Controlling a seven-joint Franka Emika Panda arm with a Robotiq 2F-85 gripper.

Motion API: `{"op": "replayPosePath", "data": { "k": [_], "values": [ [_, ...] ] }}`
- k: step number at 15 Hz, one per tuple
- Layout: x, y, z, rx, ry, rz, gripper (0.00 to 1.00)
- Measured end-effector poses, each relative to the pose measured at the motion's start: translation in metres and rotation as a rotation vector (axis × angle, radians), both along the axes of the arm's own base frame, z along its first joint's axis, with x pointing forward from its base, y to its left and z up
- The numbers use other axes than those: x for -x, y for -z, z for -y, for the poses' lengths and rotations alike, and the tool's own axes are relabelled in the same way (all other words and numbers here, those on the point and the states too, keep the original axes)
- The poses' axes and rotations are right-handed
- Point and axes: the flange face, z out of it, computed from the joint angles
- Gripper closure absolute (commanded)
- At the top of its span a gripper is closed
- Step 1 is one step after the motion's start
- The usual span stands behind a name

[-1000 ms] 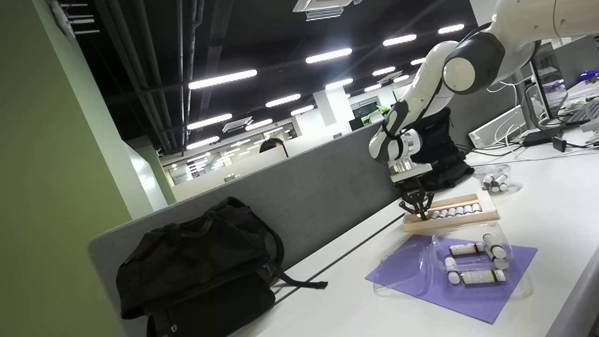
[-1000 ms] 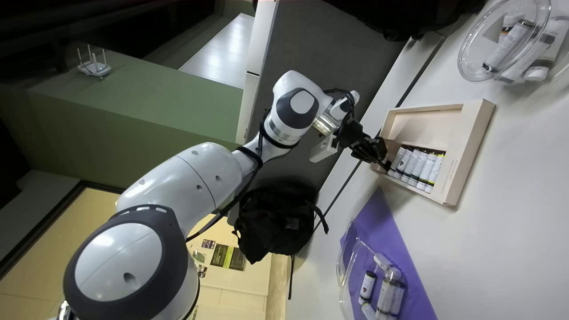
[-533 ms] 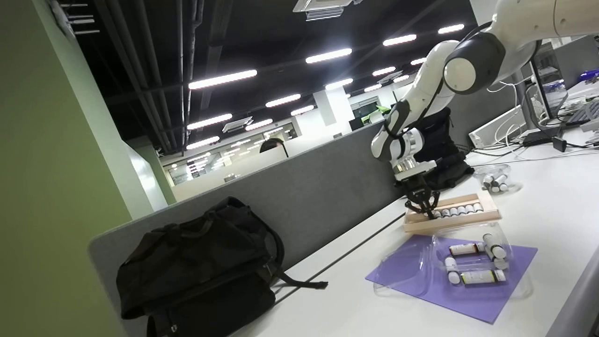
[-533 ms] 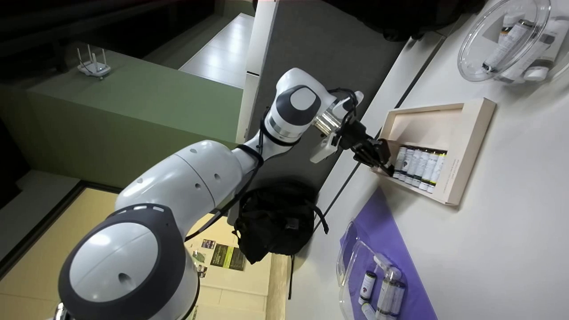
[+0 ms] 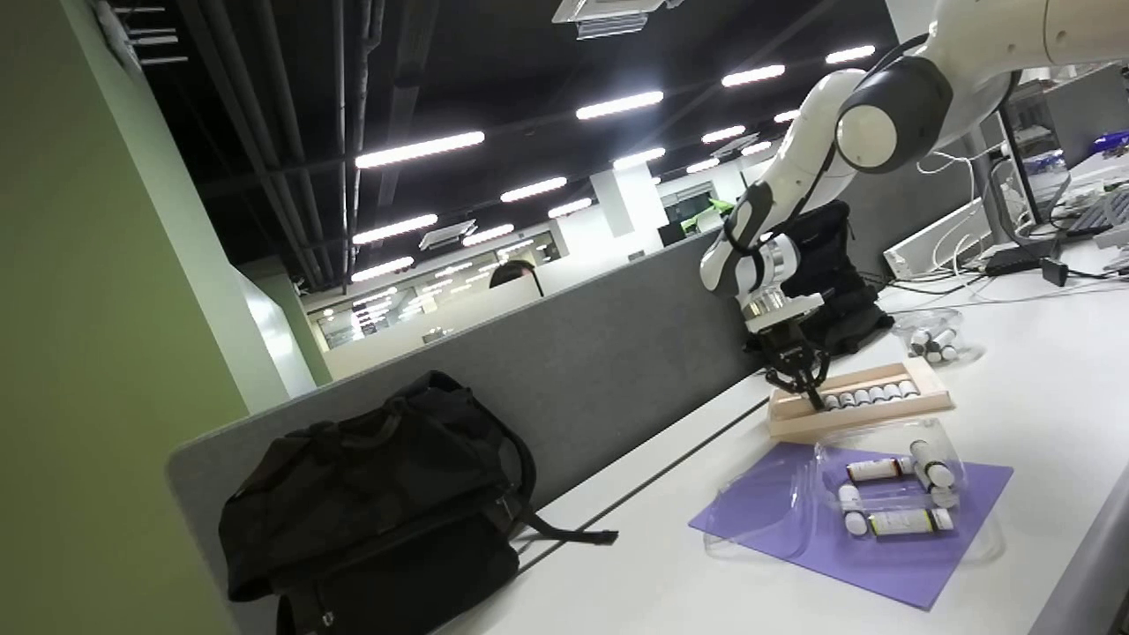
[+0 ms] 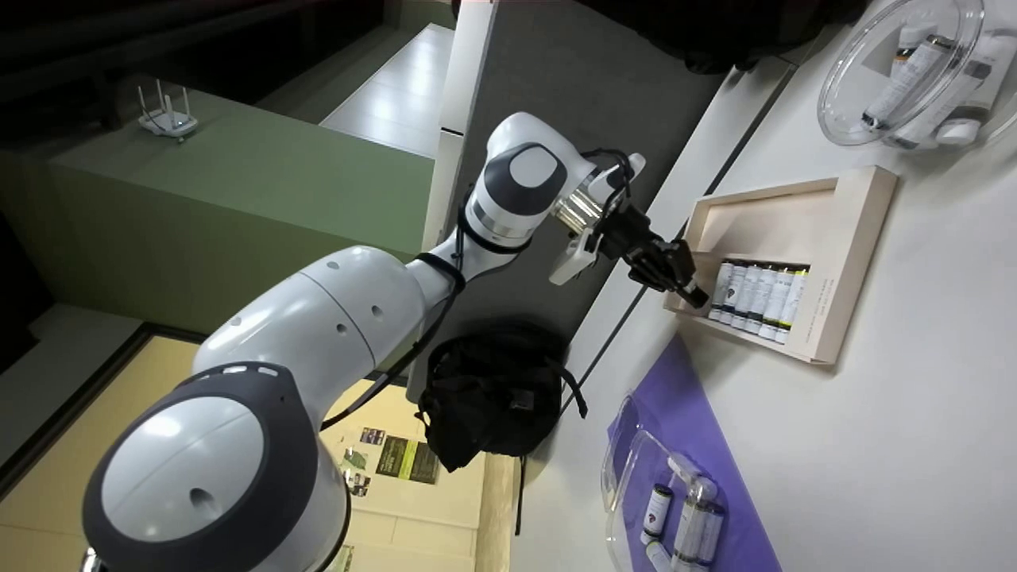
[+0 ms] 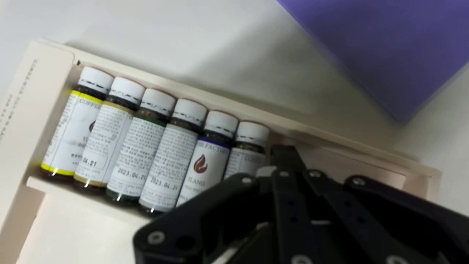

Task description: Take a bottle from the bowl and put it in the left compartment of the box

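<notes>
Above a white office desk [image 6: 914, 445], a Robotiq gripper [image 7: 287, 156], jaws slightly open, stood just beside the last white-capped bottle [image 7: 247, 157] of six in the tan wooden box [image 6: 842, 266], where a hard sideways push risked skidding the box or skewing that bottle

Paper labels [image 7: 135, 157] wrap glossy bottles [image 7: 170, 161] with plastic caps [image 7: 158, 102], as smooth, matt wood forms the box [image 7: 47, 84] and dull cloth a backpack [image 5: 370, 503].
</notes>
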Motion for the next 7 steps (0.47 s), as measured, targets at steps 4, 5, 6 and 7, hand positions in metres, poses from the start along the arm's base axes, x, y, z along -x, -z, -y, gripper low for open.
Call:
{"op": "replayPosePath", "data": {
  "k": [4, 5, 6, 7],
  "values": [
    [-0.016, -0.045, 0.005, 0.063, 0.0, 0.114, 0.35],
    [-0.018, -0.059, 0.006, 0.088, -0.005, 0.13, 0.55],
    [-0.018, -0.068, 0.005, 0.093, -0.01, 0.137, 0.48],
    [-0.019, -0.068, 0.003, 0.09, -0.013, 0.138, 0.42]
  ]
}}
